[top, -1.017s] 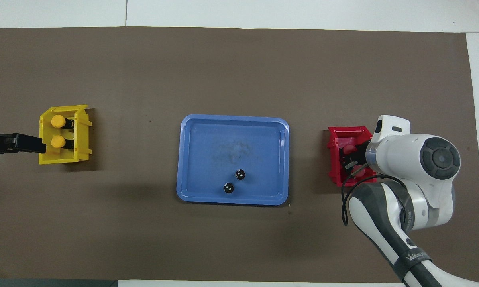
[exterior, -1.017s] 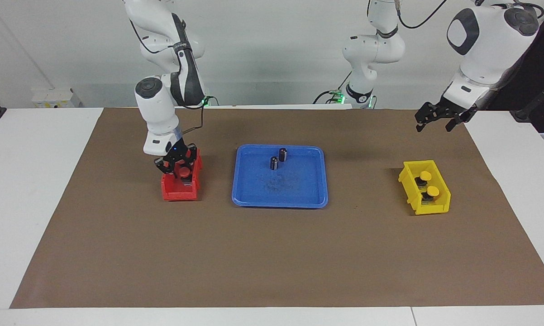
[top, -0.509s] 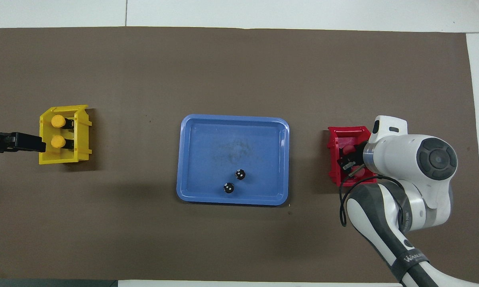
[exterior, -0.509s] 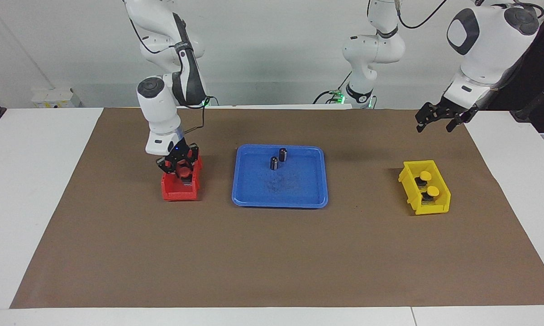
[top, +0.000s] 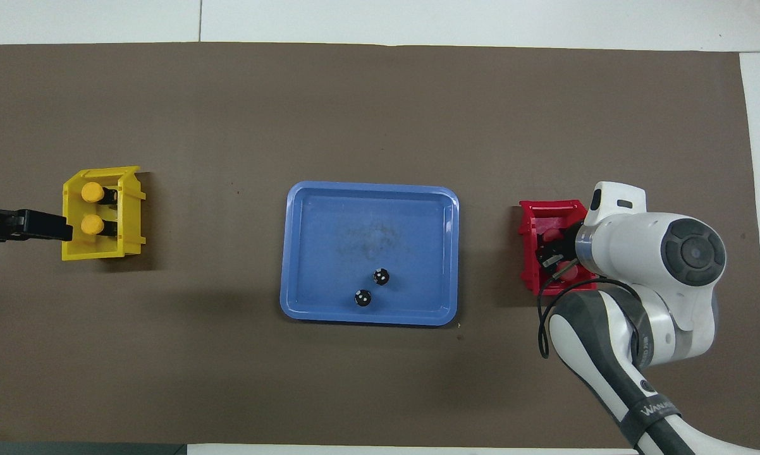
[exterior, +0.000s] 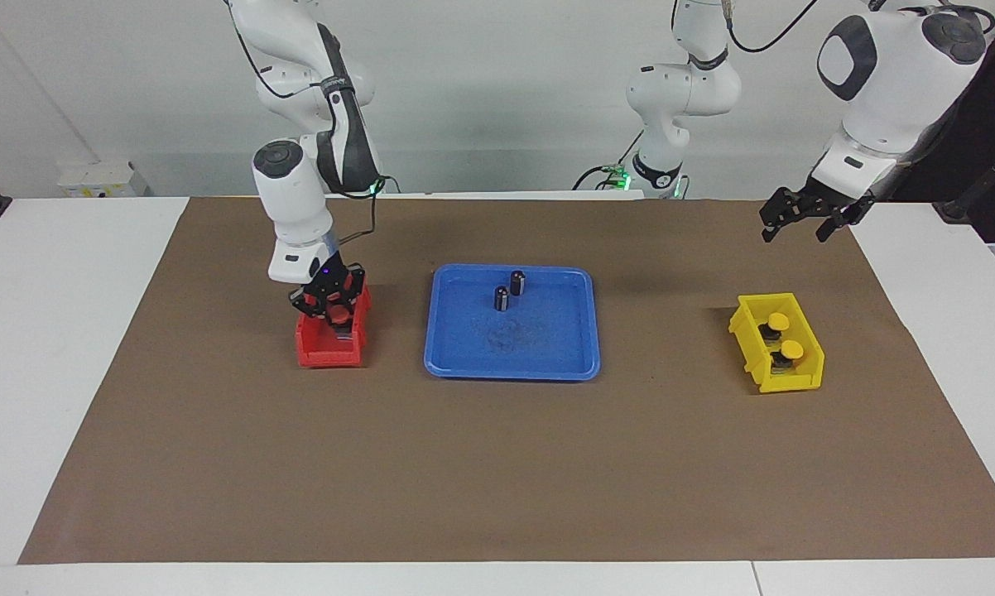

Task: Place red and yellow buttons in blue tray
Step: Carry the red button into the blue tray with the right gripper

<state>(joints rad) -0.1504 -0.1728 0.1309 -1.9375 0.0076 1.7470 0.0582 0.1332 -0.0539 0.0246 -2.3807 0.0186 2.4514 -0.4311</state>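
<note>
Red cap first: my right gripper [exterior: 331, 307], down in the red bin [exterior: 329, 349], has just pinched its fingers in on a red button [exterior: 339, 314] and, against a second ago, sits no higher in the bin. I read that as the grab made and the lift not yet begun, so the first of four transfers is under way, though none has reached the blue tray [exterior: 584, 324] yet. The facing view shows only one red cap; in the overhead view two reddish spots show in the bin by my wrist, which I take for both red buttons, but my forearm hides most of them.

My left gripper [exterior: 796, 217] waits with its fingers spread wide, up in the air near the side edge of the mat, toward the yellow bin [exterior: 808, 381]. It holds nothing. Two yellow buttons [exterior: 779, 320] sit inside that bin, caps up, one nearer to the robots than the other.

Two dark cylinders [exterior: 502, 298] stand upright in the tray, close together in the part nearest the robots. They are the obstacle: I should set buttons down in the bare stretch of the tray away from them. The bin wall beside the tray is the thing to clear on the way over, I judge.
</note>
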